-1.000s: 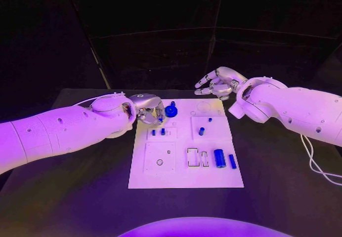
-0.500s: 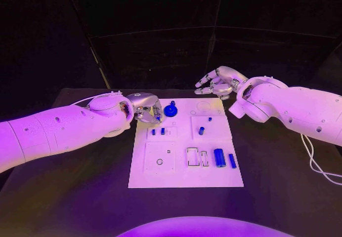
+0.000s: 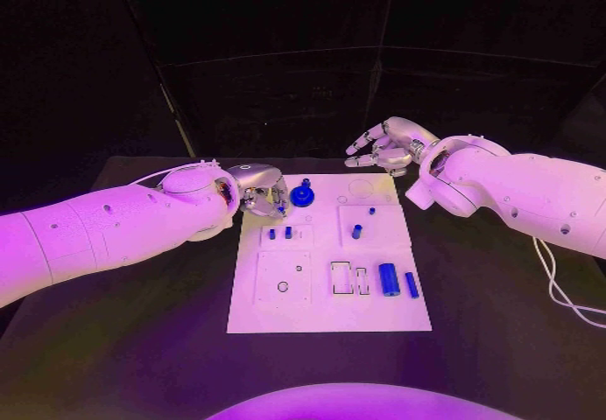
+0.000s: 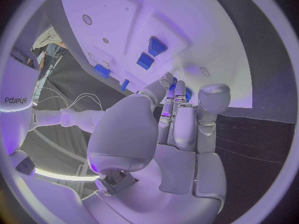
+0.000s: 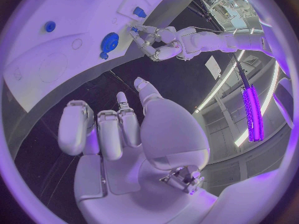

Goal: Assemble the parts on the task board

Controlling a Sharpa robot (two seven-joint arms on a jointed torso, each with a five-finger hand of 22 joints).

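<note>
The white task board (image 3: pixel 328 302) lies in the middle of the table. A blue gear (image 3: pixel 302 194) with a knob stands at its far left, also seen in the right wrist view (image 5: pixel 109 41). My left hand (image 3: pixel 262 192) hovers just left of the gear, fingers drawn together over the board's edge. A small blue part (image 4: pixel 187 93) shows between its fingertips, mostly hidden. My right hand (image 3: pixel 391 144) hangs beyond the board's far right corner, fingers loosely curled and holding nothing. Two short blue pegs (image 3: pixel 279 233) stand below the left hand.
More blue parts sit on the board: a peg (image 3: pixel 357 232) in the middle, a thick cylinder (image 3: pixel 389 280) and a thin bar (image 3: pixel 412 285) at the near right, beside two rectangular slots (image 3: pixel 341 278). A cable (image 3: pixel 556 289) trails off the table's right side.
My left hand has drawn back a little to the left, away from the blue gear. The right hand has stayed where it was.
</note>
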